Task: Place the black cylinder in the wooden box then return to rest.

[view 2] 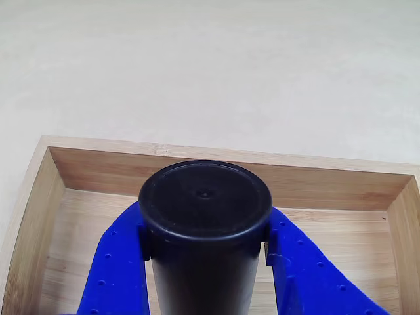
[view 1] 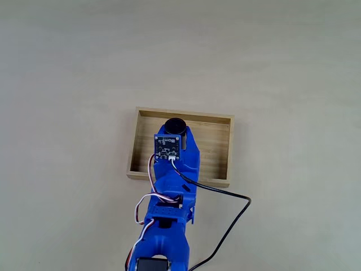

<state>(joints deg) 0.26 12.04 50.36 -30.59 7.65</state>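
Right up close in the other view, the black cylinder [view 2: 205, 230] fills the foreground, upright, its round flat top facing us. The blue tool [view 2: 205, 252] has it clamped: one blue finger [view 2: 118, 269] presses the cylinder's left side, the other hugs its right, both touching the black wall just under the lid's rim. So the tool is closed around the cylinder, no gap to be seen. Below and behind it lies the grained floor of the wooden box [view 2: 341, 230], and the cylinder sits within the box's outline; whether its base touches the floor I cannot tell, since the bottom is cut off by the frame's edge. Beyond that, the box's far wall runs across the view, and past it the pale worktop [view 2: 210, 65] stretches away.

Switching to the fixed view from above: the blue arm [view 1: 169, 214] comes in from the bottom edge, with red-and-white wires looping at its left and a black cable [view 1: 225, 226] curling off to the right. Further up, a small circuit board [view 1: 168, 147] sits on the arm, and just beyond it the cylinder's dark top [view 1: 175, 125] pokes out, over the box's upper-middle area near the far wall. The box [view 1: 217, 149] lies mid-worktop, and bare pale worktop [view 1: 282, 56] surrounds it.
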